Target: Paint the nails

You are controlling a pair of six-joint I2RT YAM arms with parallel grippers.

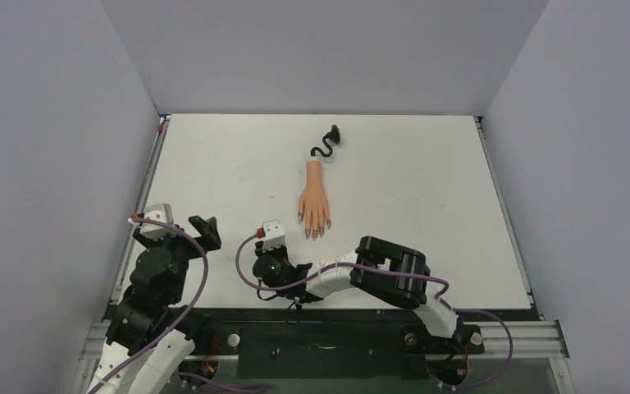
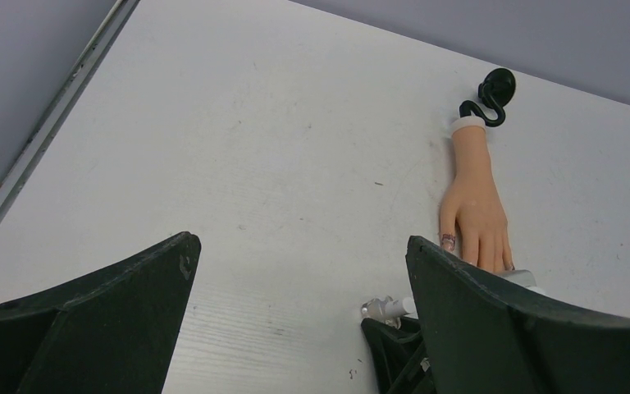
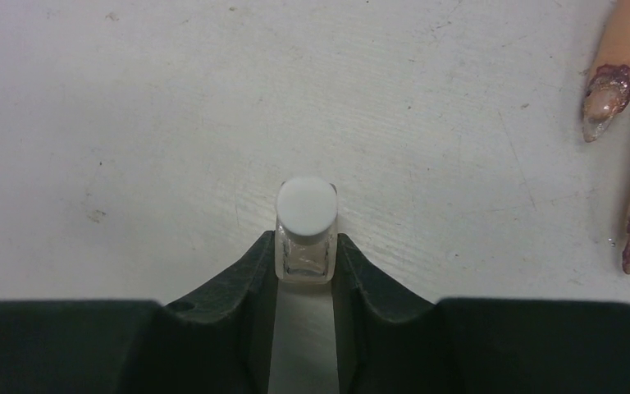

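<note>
Two arms sit at the bottom of the top view. The right gripper (image 3: 306,256) is squeezed tight on a small clear bottle (image 3: 305,209), low in the middle of its wrist view. The bottle's white cap faces the camera. The left gripper (image 2: 299,246) is spread wide and holds nothing. The nails (image 1: 315,233) are on a peach fake hand (image 1: 314,201). It lies flat on the white table (image 1: 213,164) in the middle of the top view, fingers pointing down the frame. Two purple, glittery nails show at the right edge of the right wrist view, near the bottle but apart from it. A curly black stem (image 1: 328,141) sticks out above the fake hand
</note>
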